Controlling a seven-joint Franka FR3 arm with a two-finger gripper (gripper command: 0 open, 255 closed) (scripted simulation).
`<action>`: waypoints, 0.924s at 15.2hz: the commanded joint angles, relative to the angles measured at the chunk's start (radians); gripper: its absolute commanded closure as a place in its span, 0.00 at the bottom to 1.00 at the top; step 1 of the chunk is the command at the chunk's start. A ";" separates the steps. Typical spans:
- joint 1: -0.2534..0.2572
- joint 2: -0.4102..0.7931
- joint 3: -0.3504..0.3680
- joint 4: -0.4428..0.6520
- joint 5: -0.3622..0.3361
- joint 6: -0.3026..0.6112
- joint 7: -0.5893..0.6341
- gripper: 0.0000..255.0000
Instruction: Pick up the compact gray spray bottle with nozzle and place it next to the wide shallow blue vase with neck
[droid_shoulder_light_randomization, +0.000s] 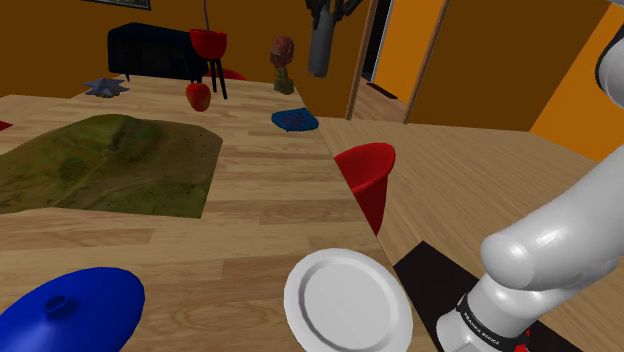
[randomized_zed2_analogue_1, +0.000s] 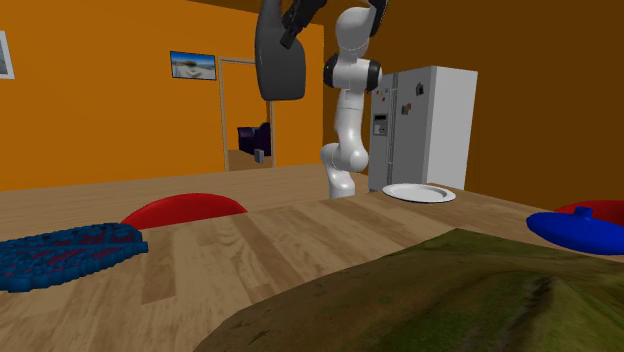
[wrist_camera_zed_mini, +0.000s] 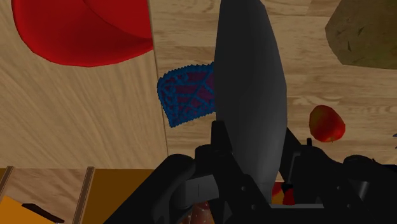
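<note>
**Bottle** (randomized_zed2_analogue_1: 280, 60): grey, pinched between the fingers (wrist_camera_zed_mini: 220, 141) of the gripper (randomized_zed2_analogue_1: 298, 12). It hangs beneath them, high over the table (droid_shoulder_light_randomization: 250, 230), and touches nothing else.

**Vase** (droid_shoulder_light_randomization: 70, 310): blue, wide and shallow, standing on the table. It is far below the fingers and well apart from them sideways.

**Step in hand:** the carry, as judged; the bottle is lifted and not yet placed.

**Next move calls for:** a long traverse until the vase lies just beside the spot under the fingers. Then a descent to bare wood near it, clear of the plate (droid_shoulder_light_randomization: 347, 300) and the mat (droid_shoulder_light_randomization: 110, 165). Release once the bottle stands.

**Wrist view supplies:** the clasp itself and what lies under the fingers, namely a blue mesh piece (wrist_camera_zed_mini: 186, 95), a red chair (wrist_camera_zed_mini: 83, 32) and a red fruit (wrist_camera_zed_mini: 326, 123).

**Shoulder view supplies:** the vase's place beside the plate and mat.

**Second exterior view supplies:** the bottle's height over the table, and a fridge (randomized_zed2_analogue_1: 420, 120) far beyond the fingers.
</note>
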 joint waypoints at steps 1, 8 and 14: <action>0.001 0.028 0.018 0.057 -0.024 -0.040 0.003 1.00; 0.040 0.161 0.096 0.273 -0.158 -0.188 0.028 1.00; 0.046 -0.038 0.064 0.043 -0.003 -0.103 0.087 1.00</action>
